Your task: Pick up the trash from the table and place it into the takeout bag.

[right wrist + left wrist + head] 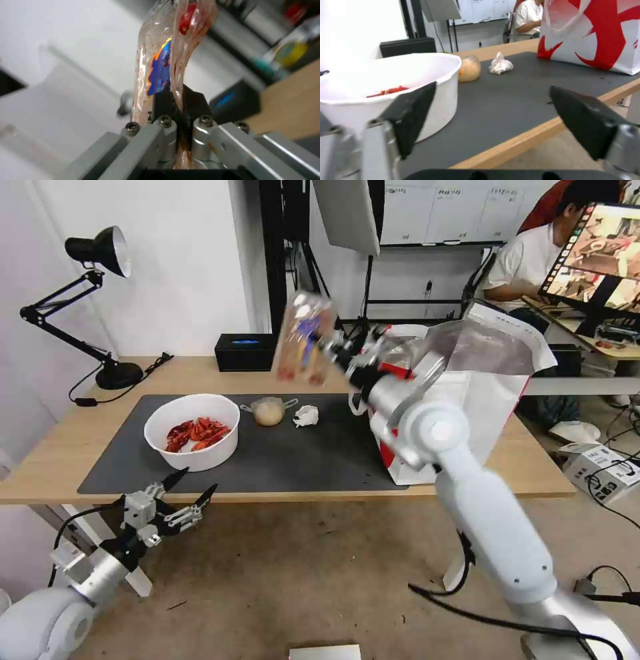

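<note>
The right tool (331, 352) is raised above the worktop (60, 447), pinched tight on the edge of the clear, soft plastic bag (304, 339), which stands on end in the air beyond its fingertips. In the right wrist view the two black pads (195, 102) press together on the thin plastic, and the bag (166, 57) rises from them with blue and orange print on it and a red patch showing as well; what that red patch is, is hard to say with the plastic so smeared. The takeout bag (480, 400) stands just to the right of this tool, on the worktop's right end, its foil-lined mouth open upward.

The left tool (188, 493) hovers low at the worktop's near edge with its black fingers (411, 117) spread wide and nothing between them. Right ahead of it, near its left finger, sits the white round bowl (192, 430) of red crayfish shells on the dark grey mat (300, 460). Farther beyond the bowl lie the small clear bag with beige ball (269, 411) and, just beside it, the crumpled white tissue (306, 415), both between the two tools. In the left wrist view the bowl (420, 72), the bag (469, 69), the tissue (500, 64) and the takeout bag (603, 35) line up across the mat (513, 100).
</note>
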Available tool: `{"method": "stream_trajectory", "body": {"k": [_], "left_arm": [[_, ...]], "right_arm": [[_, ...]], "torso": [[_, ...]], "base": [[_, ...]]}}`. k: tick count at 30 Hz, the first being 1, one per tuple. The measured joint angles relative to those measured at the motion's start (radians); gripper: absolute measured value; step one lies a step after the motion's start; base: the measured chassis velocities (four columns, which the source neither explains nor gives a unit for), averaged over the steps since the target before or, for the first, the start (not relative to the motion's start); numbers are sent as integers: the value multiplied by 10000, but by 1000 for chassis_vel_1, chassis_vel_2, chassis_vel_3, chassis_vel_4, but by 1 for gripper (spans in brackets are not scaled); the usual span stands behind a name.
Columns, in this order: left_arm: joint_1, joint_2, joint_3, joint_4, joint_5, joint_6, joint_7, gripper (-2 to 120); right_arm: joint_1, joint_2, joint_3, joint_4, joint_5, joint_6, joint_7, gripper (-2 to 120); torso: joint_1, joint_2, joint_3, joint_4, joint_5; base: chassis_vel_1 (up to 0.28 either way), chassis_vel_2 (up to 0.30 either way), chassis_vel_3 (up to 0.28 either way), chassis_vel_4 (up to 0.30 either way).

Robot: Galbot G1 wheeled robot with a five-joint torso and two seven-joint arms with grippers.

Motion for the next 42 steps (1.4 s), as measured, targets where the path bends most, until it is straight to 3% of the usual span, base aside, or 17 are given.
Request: {"method": "stream_trajectory", "body": {"k": [3,8,13,17,25,34,42], "left_arm": [[192,-189,-40,-165,112,-64,-157,105],[281,-274,-48,-298,143,-78,-239,112],[181,-313,135,-392,142,-57,-302,115],[160,-351,233,-512,163,8,-306,113],[244,-420,325,-601,299,45,-310,102],[383,-423,211,-682,315,73,-291,100],[374,-361,243,-766,354,70,-291,100]], "right_arm": [[134,-467,492,67,-262,260,479,0],[124,-1601,1026,235,-520,311,880,0],[-105,-2986,1315,241,-719,176,1122,0],[-393,-3367,1340,235,-1255,23,975,0],[-548,-3239,983,118,-1758,-117,733,0],[-646,-2995,863,25,-1895,-221,734,0],[-1082,-3059,1076,254,-1494,-377,744,26]], "torso": [[0,0,0,-2,1],[0,0,1,-3,2],[0,0,0,-5,1],[0,0,1,-5,4],[0,-1,1,-2,-1],[0,0,1,-1,-2],[0,0,1,-3,-2]], "base": [[0,0,0,0],[0,0,0,0],[0,0,0,0],[0,0,0,0],[0,0,0,0],[0,0,0,0],[0,0,0,0]]}}
